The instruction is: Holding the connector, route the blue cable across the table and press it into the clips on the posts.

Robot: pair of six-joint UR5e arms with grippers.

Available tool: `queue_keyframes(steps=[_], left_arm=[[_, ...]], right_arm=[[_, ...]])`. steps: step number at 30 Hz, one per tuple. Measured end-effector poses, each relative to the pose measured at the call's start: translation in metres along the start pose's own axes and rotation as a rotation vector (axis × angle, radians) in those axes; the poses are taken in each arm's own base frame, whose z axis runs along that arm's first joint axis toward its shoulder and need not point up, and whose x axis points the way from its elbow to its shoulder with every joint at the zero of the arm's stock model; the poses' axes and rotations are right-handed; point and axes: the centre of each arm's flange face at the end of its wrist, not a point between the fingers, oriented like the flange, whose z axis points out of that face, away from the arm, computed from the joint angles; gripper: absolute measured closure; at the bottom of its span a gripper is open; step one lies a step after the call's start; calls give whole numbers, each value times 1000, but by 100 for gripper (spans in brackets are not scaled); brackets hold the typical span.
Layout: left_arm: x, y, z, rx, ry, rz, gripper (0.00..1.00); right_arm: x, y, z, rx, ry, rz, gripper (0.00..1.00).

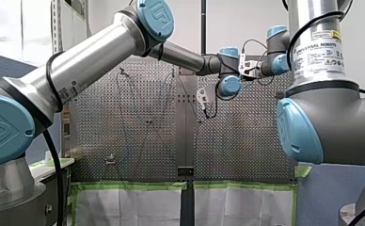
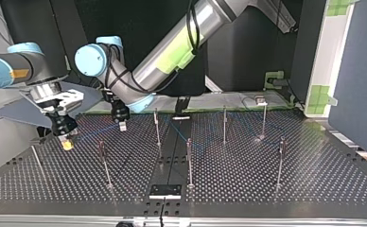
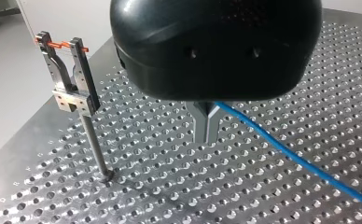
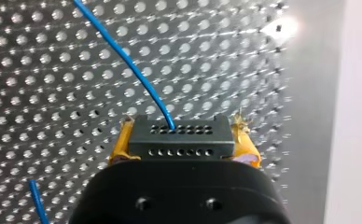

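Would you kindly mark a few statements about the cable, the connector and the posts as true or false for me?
1. My right tool grips the black connector between yellow pads. True.
2. The blue cable comes out of the connector. True.
3. In the left wrist view, the cable sits in the clip beside my left tool. False: that clip is empty, and the cable runs off on the tool's other side.
4. The posts lie flat on the table. False: they stand upright.

My left arm point(image 1: 91, 56) and my right arm point(image 1: 340, 113) are silver, with pale-blue joint caps point(image 1: 154, 16) (black cables point(image 1: 57, 165) run alongside).
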Motion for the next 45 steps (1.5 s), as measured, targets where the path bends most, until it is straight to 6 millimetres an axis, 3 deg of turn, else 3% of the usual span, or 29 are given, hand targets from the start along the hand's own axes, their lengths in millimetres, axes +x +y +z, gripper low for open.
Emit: queue_keyframes(steps=[9, 14, 22, 35, 45], left_arm=[[-43, -2, 4, 0, -39, -27, 100], [-57, -1, 6, 1, -52, -35, 100], [-62, 0, 23, 38, -82, -36, 100], [-71, 19, 70, 89, -136, -33, 100], [-67, 25, 85, 137, -130, -21, 100]], right_arm=[[29, -11, -10, 13, 36, -13, 100], [34, -16, -11, 27, 41, -16, 100], [34, -17, -10, 38, 46, -5, 100], [28, -7, 2, 68, 62, 10, 100], [39, 2, 7, 63, 84, 13, 100]])
